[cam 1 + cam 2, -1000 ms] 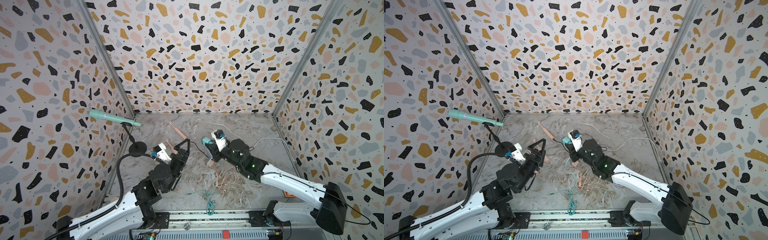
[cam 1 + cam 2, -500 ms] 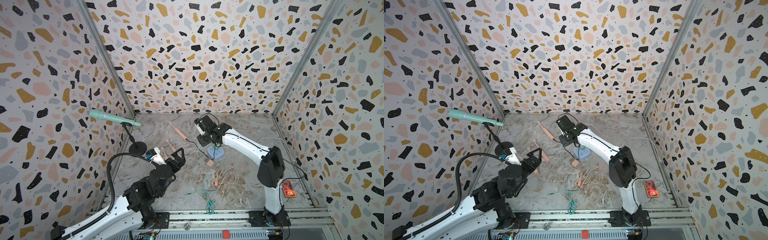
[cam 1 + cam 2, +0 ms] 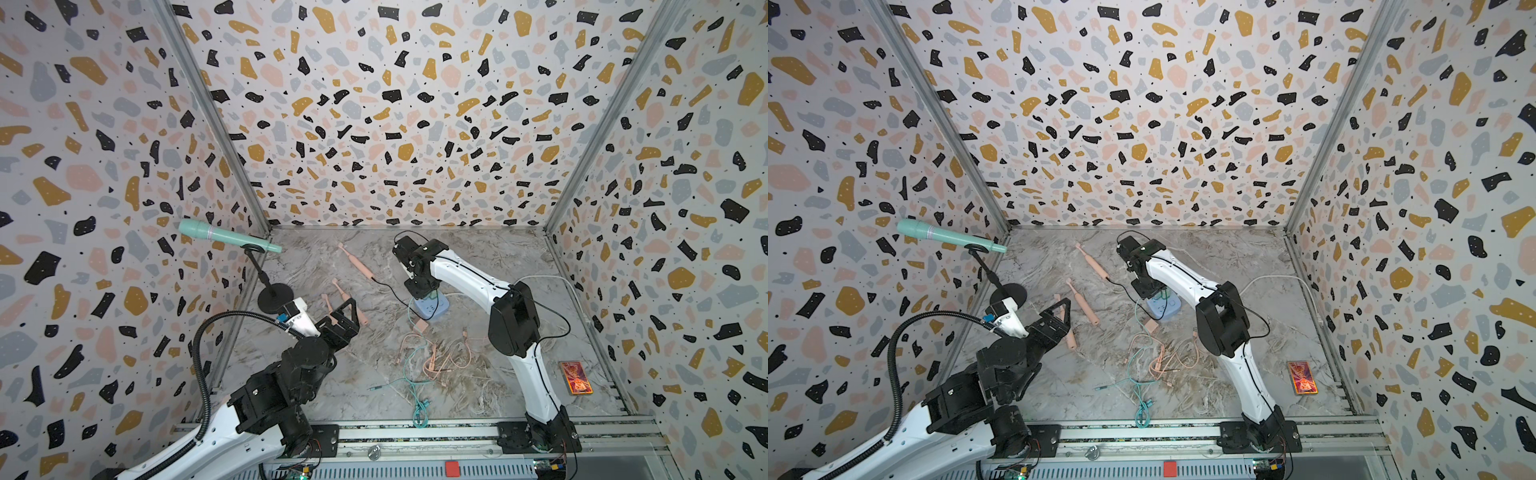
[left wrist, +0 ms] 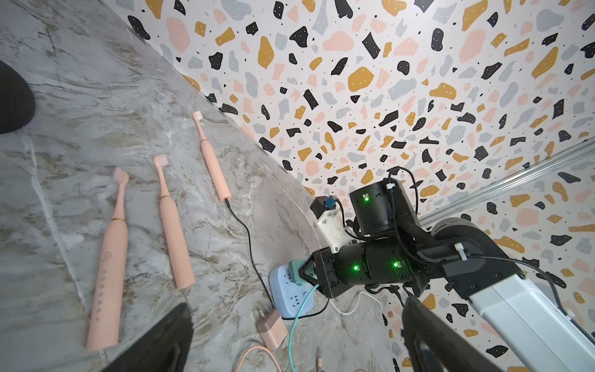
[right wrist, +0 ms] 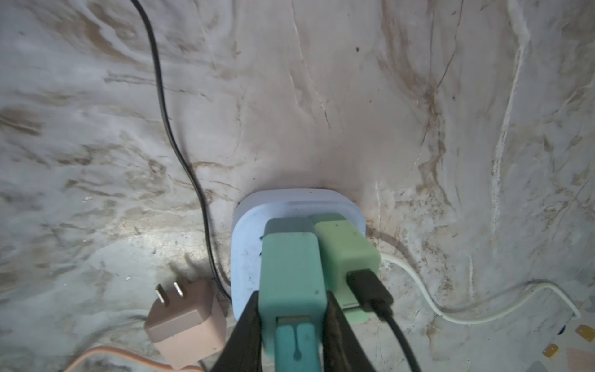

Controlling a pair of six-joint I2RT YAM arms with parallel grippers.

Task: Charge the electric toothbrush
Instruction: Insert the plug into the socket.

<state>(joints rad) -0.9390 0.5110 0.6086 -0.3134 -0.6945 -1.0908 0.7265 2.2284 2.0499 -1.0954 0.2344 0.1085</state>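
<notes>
Three pink electric toothbrushes lie at the left. The rear toothbrush (image 3: 360,266) (image 4: 212,164) has a black cable (image 3: 390,291) running to a light green adapter (image 5: 346,251) plugged into the blue power strip (image 3: 438,311) (image 5: 248,257). My right gripper (image 3: 424,291) (image 5: 291,309) points down over the strip, shut on a teal adapter (image 5: 291,267) that stands on the strip beside the green one. My left gripper (image 3: 347,309) (image 4: 296,306) hangs open and empty beside the other two toothbrushes (image 4: 175,232) (image 4: 109,257).
A loose pink adapter (image 5: 186,322) lies by the strip. Tangled pink and teal cables (image 3: 432,357) spread across the middle front. A mint microphone (image 3: 224,237) on a black stand (image 3: 274,297) is at the left wall. A red card (image 3: 575,376) lies front right.
My right arm went from a low, stretched pose to an arch over the power strip, still gripping the teal adapter. My left gripper drew back slightly toward the front left.
</notes>
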